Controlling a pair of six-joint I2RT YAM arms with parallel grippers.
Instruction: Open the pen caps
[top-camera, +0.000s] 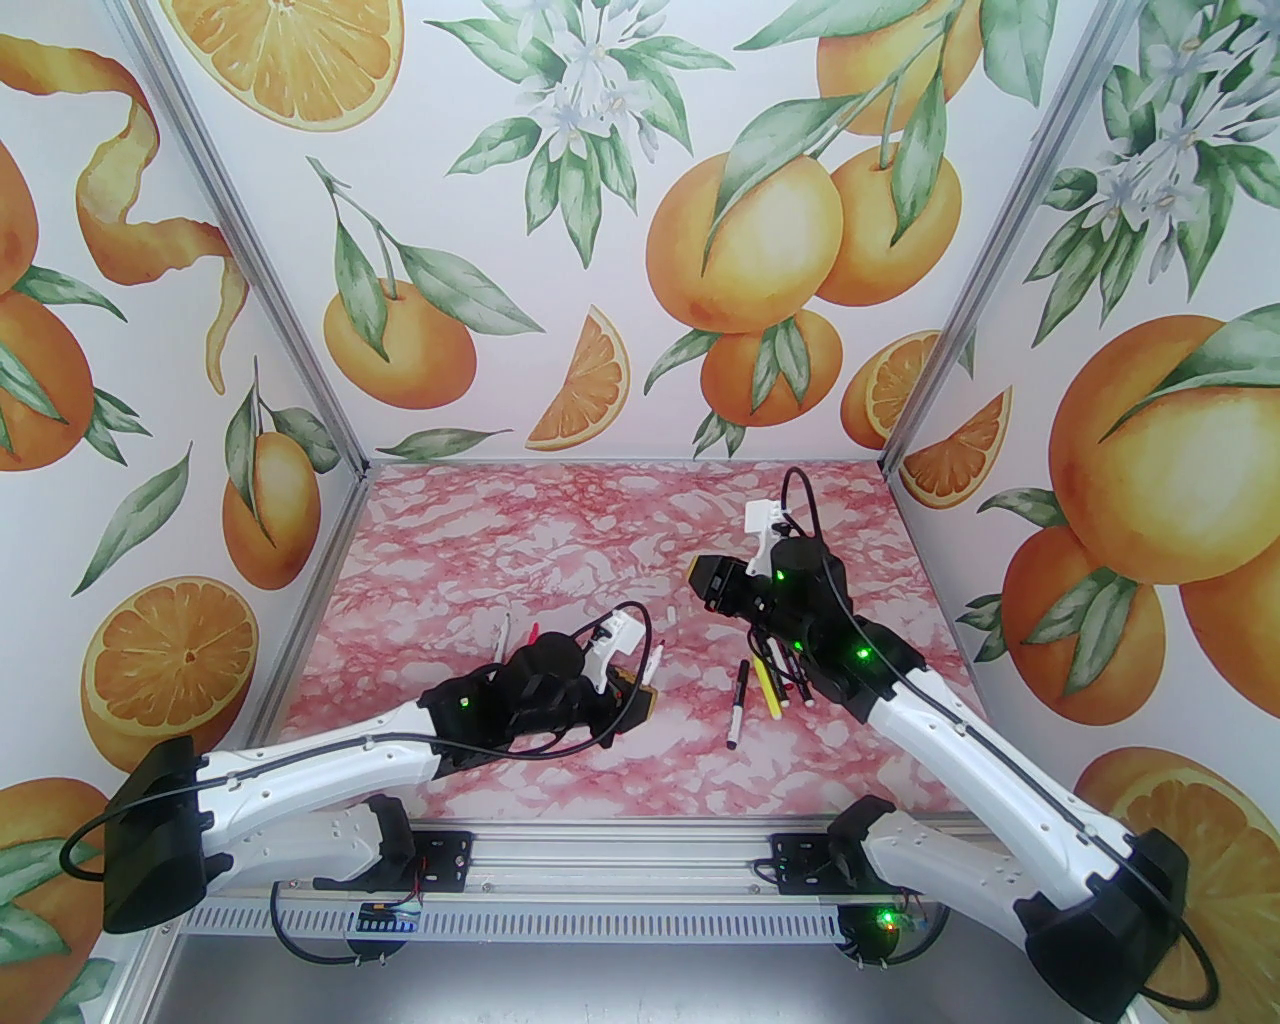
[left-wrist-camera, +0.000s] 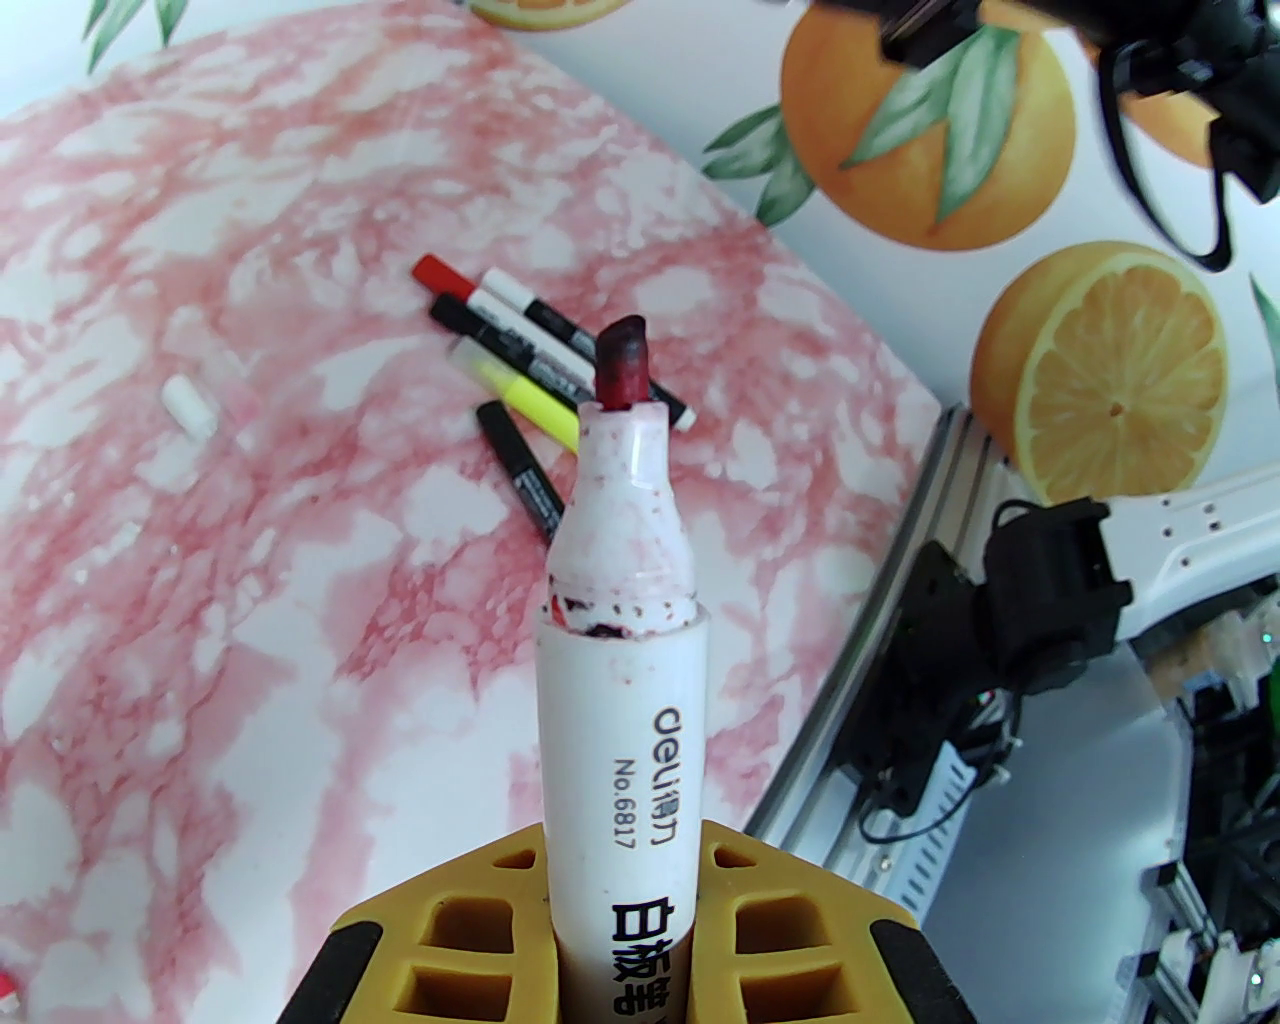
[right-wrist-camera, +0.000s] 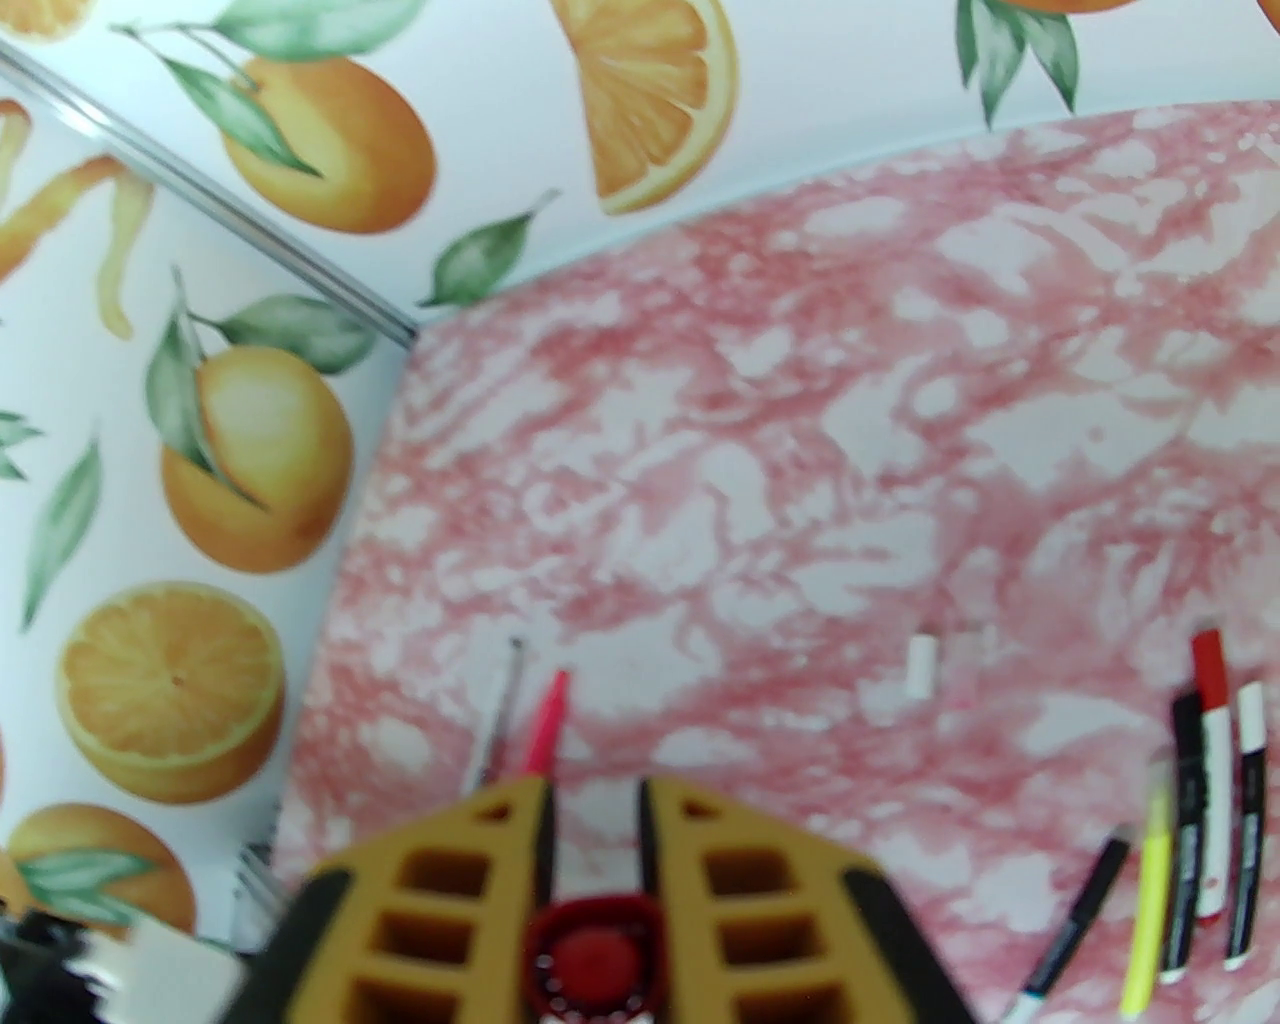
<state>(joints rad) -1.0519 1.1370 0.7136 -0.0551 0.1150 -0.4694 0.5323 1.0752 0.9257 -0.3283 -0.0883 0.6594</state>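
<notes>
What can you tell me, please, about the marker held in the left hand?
The whiteboard marker has a white plastic barrel printed in black with "deli No.6817" and Chinese characters. It is uncapped: the neck is smeared red, and the dark red chisel tip is exposed. The left hand is shut on its barrel, holding it over the pink marbled table.

Eight pens (right-wrist-camera: 1215, 800), two detached pen caps (right-wrist-camera: 920, 668), one white, one red
</notes>
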